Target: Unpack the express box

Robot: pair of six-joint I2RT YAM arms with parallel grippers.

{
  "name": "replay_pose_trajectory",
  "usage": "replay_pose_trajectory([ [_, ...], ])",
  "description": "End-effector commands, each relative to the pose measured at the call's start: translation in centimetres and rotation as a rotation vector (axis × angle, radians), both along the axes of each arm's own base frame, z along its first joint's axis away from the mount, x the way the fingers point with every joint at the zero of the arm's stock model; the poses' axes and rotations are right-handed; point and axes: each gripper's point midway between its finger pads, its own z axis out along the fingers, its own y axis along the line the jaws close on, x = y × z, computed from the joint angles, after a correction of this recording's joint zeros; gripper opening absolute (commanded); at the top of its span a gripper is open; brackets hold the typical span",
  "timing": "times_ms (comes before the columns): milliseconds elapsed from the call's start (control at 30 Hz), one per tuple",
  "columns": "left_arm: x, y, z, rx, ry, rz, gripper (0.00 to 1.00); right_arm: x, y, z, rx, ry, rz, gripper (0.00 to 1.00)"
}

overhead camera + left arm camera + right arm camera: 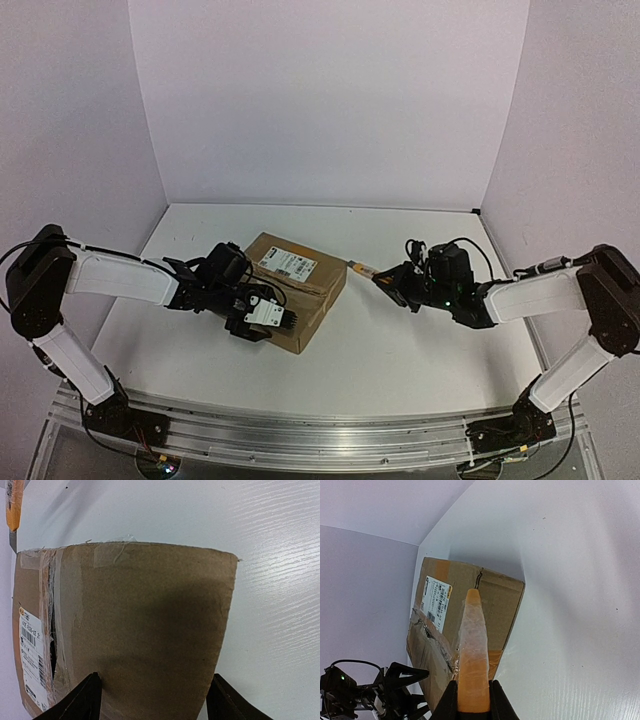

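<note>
Clamps express box (pixel 300 285) at eight o'clock with wide-spread left gripper (pixel 155 698). Pinches orange cutter (pixel 472 650) in right gripper (pixel 472 701), at three o'clock.

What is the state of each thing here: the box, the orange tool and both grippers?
express box: flaps shut and taped, a slit along one taped seam.
orange tool: held, tip pointing at the express box.
left gripper: closed on one end of the express box, jaws wide.
right gripper: shut on the orange tool.
</note>
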Motion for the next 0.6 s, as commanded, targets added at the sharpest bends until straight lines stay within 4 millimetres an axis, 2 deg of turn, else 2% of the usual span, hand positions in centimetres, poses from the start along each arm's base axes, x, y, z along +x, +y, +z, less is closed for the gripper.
replay_pose_trajectory([
  [0,-0.5,0.5,-0.2,-0.006,0.026,0.014,0.72,1.3,0.7,1.7,0.058,-0.040,-0.014,0.00],
  [567,-0.4,0.4,-0.3,-0.008,0.025,0.018,0.72,0.1,-0.5,1.8,0.078,-0.022,-0.045,0.00],
])
